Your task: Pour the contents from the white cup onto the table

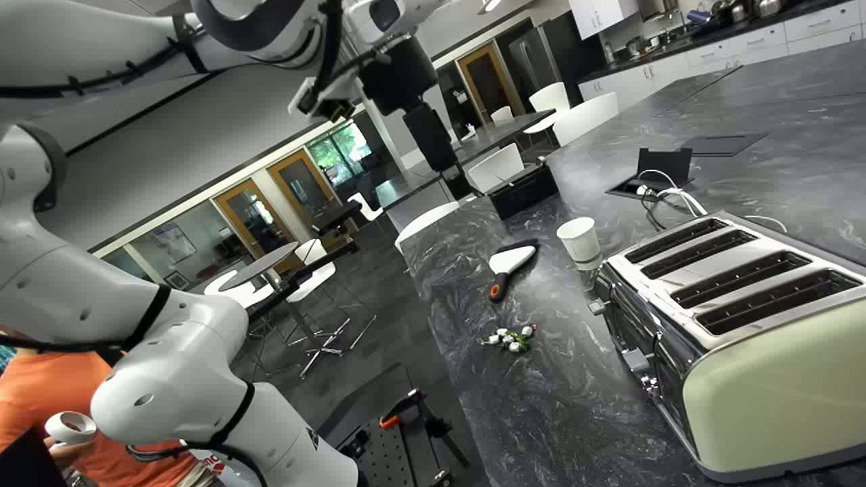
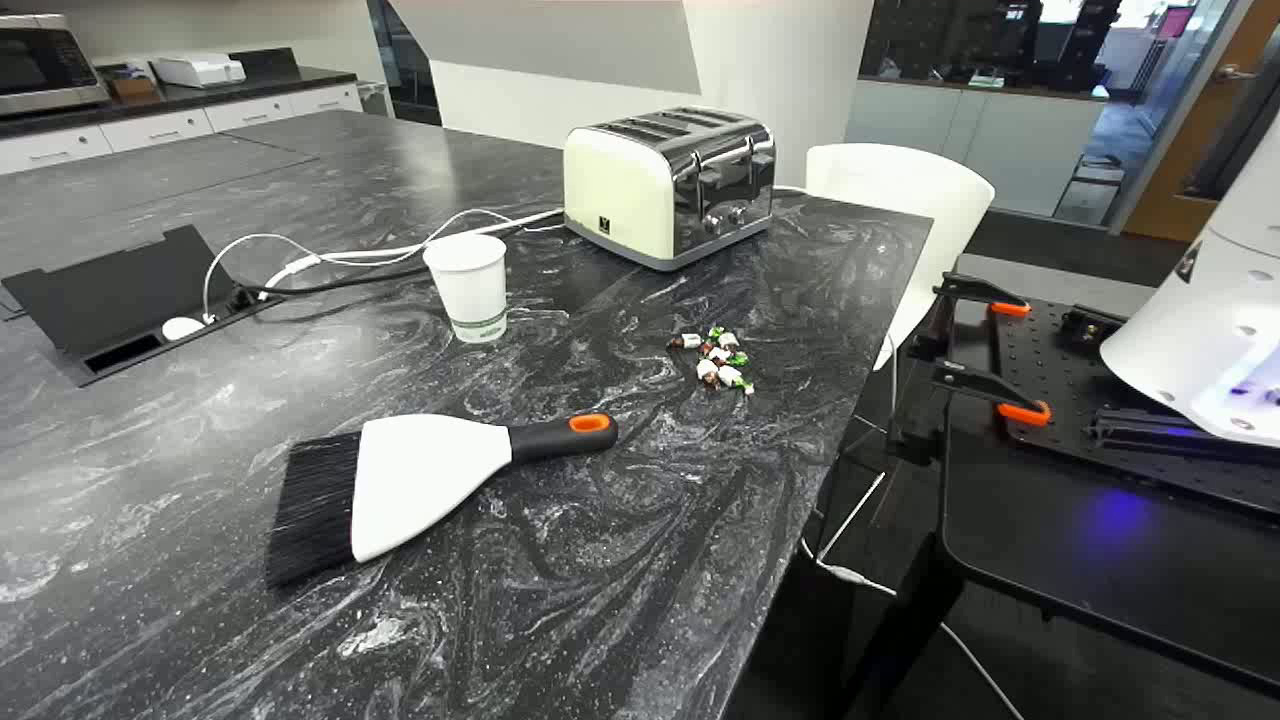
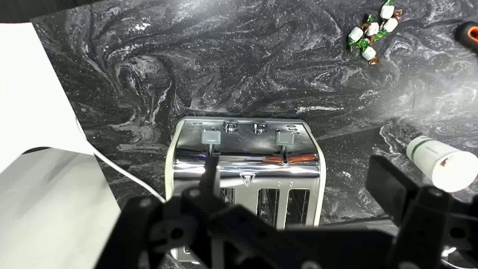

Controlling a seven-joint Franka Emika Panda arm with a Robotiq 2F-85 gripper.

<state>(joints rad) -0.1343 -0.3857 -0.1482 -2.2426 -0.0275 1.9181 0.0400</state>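
Note:
The white cup (image 1: 580, 241) stands upright on the dark grey table (image 2: 600, 600), also in an exterior view (image 2: 472, 290) and the wrist view (image 3: 433, 155). A small brown bit shows inside its mouth in the wrist view; the rest of its inside is hard to tell. A loose cluster of small white pieces with green and brown ends (image 2: 718, 358) lies on the table, also in the wrist view (image 3: 371, 30). My gripper (image 3: 298, 172) is open and empty, high above the toaster. It also shows in an exterior view (image 1: 433, 138).
A cream and chrome toaster (image 1: 744, 291) stands beside the cup, below my gripper. A white brush with black bristles and handle (image 2: 430, 480) lies near the cup and pieces. White cables (image 2: 380, 255) run from an open socket box (image 2: 120, 290). White chairs stand by the table edge.

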